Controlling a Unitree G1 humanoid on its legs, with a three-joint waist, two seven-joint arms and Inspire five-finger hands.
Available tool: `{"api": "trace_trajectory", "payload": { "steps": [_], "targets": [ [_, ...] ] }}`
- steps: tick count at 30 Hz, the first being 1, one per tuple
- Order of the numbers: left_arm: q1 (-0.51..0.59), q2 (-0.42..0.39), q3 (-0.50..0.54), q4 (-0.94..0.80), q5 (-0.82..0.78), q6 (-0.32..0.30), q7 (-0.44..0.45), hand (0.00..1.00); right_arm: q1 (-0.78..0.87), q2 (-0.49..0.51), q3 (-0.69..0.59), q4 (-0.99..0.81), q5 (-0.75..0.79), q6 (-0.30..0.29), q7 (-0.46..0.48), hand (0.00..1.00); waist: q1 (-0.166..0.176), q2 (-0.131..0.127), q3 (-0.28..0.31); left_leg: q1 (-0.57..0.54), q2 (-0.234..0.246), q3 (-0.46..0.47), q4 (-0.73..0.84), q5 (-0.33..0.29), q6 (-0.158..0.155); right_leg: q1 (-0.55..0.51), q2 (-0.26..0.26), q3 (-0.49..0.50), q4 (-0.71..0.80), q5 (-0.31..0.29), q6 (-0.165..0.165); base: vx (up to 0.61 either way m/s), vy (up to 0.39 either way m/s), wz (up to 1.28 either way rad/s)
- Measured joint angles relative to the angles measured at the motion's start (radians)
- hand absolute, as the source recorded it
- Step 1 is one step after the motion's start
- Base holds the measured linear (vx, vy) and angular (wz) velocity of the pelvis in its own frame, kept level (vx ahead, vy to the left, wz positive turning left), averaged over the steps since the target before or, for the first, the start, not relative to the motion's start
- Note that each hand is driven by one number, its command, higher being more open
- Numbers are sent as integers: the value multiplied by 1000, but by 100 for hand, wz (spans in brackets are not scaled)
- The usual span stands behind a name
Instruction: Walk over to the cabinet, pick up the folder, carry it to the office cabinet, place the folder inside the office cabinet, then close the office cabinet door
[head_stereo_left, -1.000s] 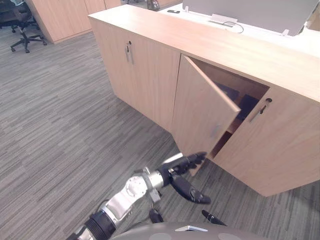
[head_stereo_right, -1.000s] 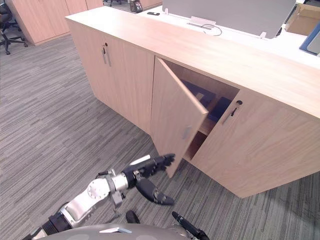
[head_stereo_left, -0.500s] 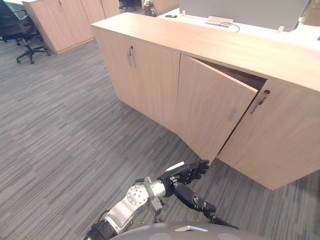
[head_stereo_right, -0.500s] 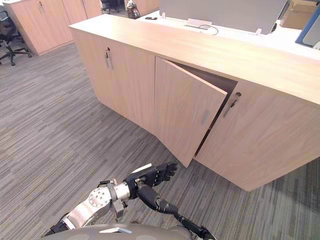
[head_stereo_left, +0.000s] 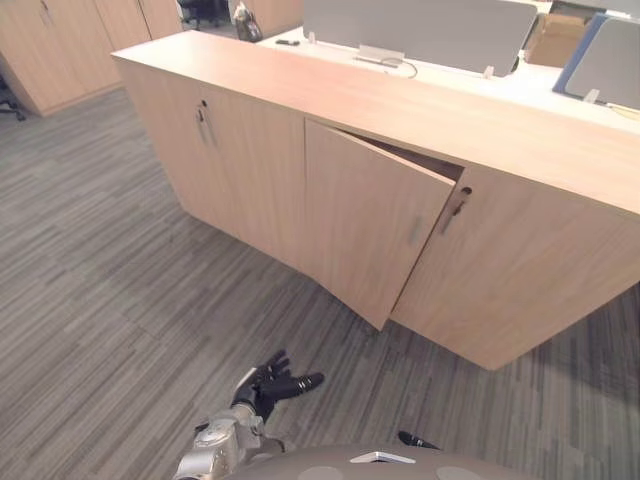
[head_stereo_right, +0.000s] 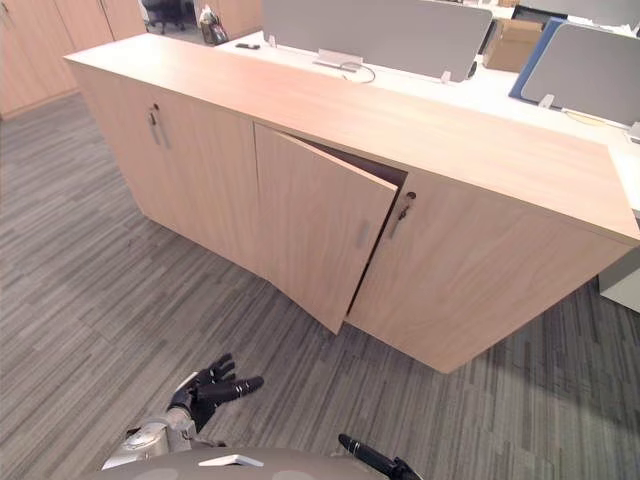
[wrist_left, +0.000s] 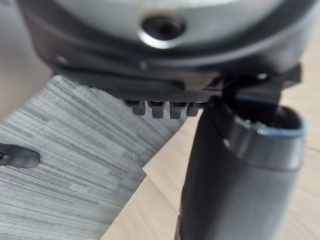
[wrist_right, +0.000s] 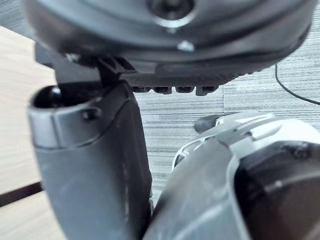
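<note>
The light wood office cabinet (head_stereo_left: 520, 270) runs across the view. Its middle door (head_stereo_left: 370, 225) stands a narrow crack ajar at the handle side, and it hides the inside. My left hand (head_stereo_left: 265, 385) hangs low over the carpet in front of that door, apart from it, open with its fingers spread and holding nothing. In the left wrist view its thumb (wrist_left: 240, 170) stands out straight, with wood and carpet beyond. My right hand (head_stereo_right: 365, 455) shows as a straight dark finger at the lower edge, open and empty.
Grey striped carpet (head_stereo_left: 100, 280) spreads out in front of the cabinet. The cabinet's left door (head_stereo_left: 240, 170) and right door (head_stereo_left: 530, 280) are shut. Behind it stands a desk with a grey partition (head_stereo_left: 420, 30), a cardboard box (head_stereo_right: 510, 40) and a blue-edged panel (head_stereo_right: 590, 70).
The middle door has swung from partly open to nearly shut. My left hand has dropped away from the door's edge toward the floor. The camera has shifted.
</note>
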Motion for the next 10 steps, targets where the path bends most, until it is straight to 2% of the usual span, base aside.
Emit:
{"api": "trace_trajectory", "payload": {
  "steps": [1, 2, 3, 4, 5, 6, 7, 8, 10],
  "targets": [
    [-13, -23, 63, 32, 27, -22, 6, 100, -3, -12, -3, 2, 0, -1, -6, 100, 14, 8, 5, -5, -64, -133, -102, 6, -32, -7, -8, 36, -1, 1, 0, 63, 31, -76],
    [-18, -31, 102, 57, 44, -25, 9, 100, -6, -17, -5, 6, 0, -1, -6, 100, 19, 14, 7, 1, -88, -187, -169, 23, -55, -11, -10, 48, -1, 2, 2, 82, 93, -99],
    [-27, -38, 182, 132, 83, -46, 29, 100, -17, -21, -2, 18, 0, -1, -7, 100, 24, 30, 15, 43, -101, -233, -269, 123, -61, -7, 0, 85, -8, -2, 20, 114, 128, -91],
    [-36, -30, 241, 198, 107, -48, 55, 100, -25, -12, -2, 22, -1, 0, -9, 100, 23, 29, 14, 70, -102, -210, -285, 135, -27, 8, 0, 107, -17, 0, 27, 180, 113, -85],
    [-41, -19, 313, 260, 138, -45, 93, 100, -20, 10, -18, 21, 2, 0, -5, 100, 11, 14, 10, 91, -112, -188, -310, 124, -28, 18, -16, 120, -32, 4, 33, 211, 91, -61],
    [-34, -9, 370, 290, 158, -46, 121, 100, -21, 22, -25, 19, 1, 0, -6, 100, 13, -4, 6, 108, -123, -162, -340, 125, -23, 9, -30, 137, -39, 9, 36, 187, 64, -41],
    [-25, -4, 386, 296, 171, -46, 128, 100, -22, 29, -30, 19, 0, 0, -8, 100, 15, -11, 6, 117, -131, -153, -362, 130, -19, 5, -37, 144, -41, 12, 39, 199, 80, -34],
    [-5, 3, 399, 301, 182, -46, 134, 100, -22, 36, -34, 19, 6, 0, -15, 100, 14, -32, -2, 136, -148, -139, -405, 146, -7, 2, -52, 150, -42, 11, 40, 193, 62, -20],
    [29, 1, 398, 311, 208, -45, 138, 100, -18, 40, -40, 19, 36, -1, -23, 100, 16, -34, -5, 174, -170, -121, -469, 162, 0, -3, -69, 153, -43, 8, 43, 133, 38, -17]
  ]
}}
